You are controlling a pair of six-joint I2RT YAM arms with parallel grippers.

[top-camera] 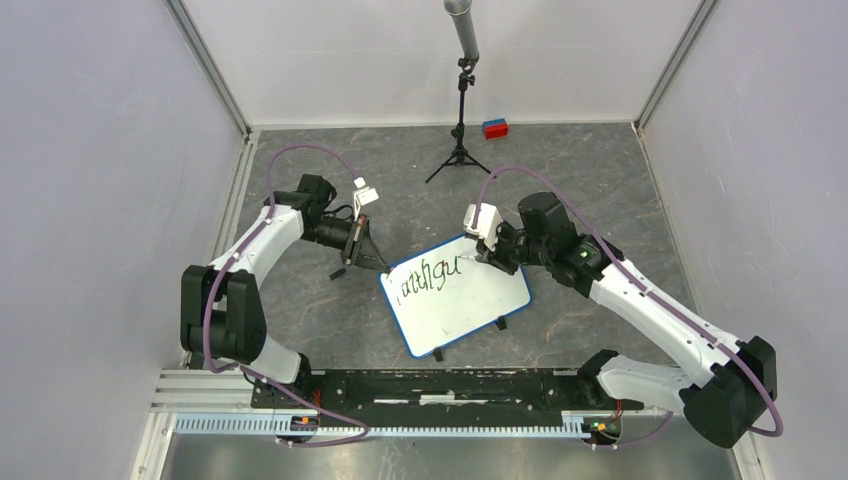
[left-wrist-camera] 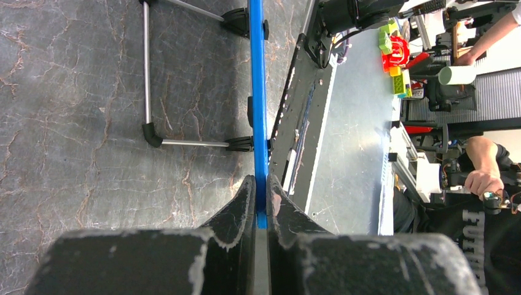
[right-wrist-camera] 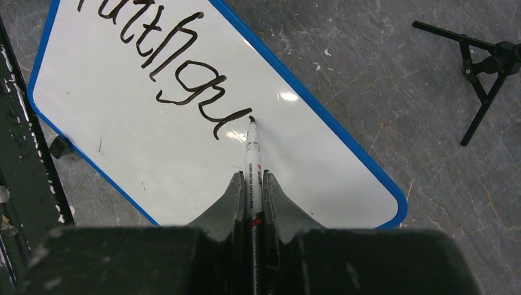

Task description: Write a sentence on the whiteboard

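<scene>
The whiteboard [top-camera: 465, 305] lies tilted on the grey floor, white with a blue rim [right-wrist-camera: 319, 104]. Black cursive writing [right-wrist-camera: 178, 74] runs along its far edge, reading roughly "Faith gu". My right gripper [right-wrist-camera: 252, 178] is shut on a white marker [right-wrist-camera: 252, 160] whose black tip touches the board just right of the last letter. My left gripper [left-wrist-camera: 260, 184] is shut on the board's blue rim [left-wrist-camera: 258, 98] at its far left corner, seen edge-on. In the top view the left gripper [top-camera: 372, 262] sits at that corner and the right gripper [top-camera: 488, 250] at the far edge.
A small black tripod [top-camera: 459, 150] stands behind the board, with a red and blue block [top-camera: 494, 128] at the back wall. The board's black feet [left-wrist-camera: 242, 143] and wire stand [left-wrist-camera: 147, 74] show underneath. The arms' base rail [top-camera: 440, 395] runs along the near edge.
</scene>
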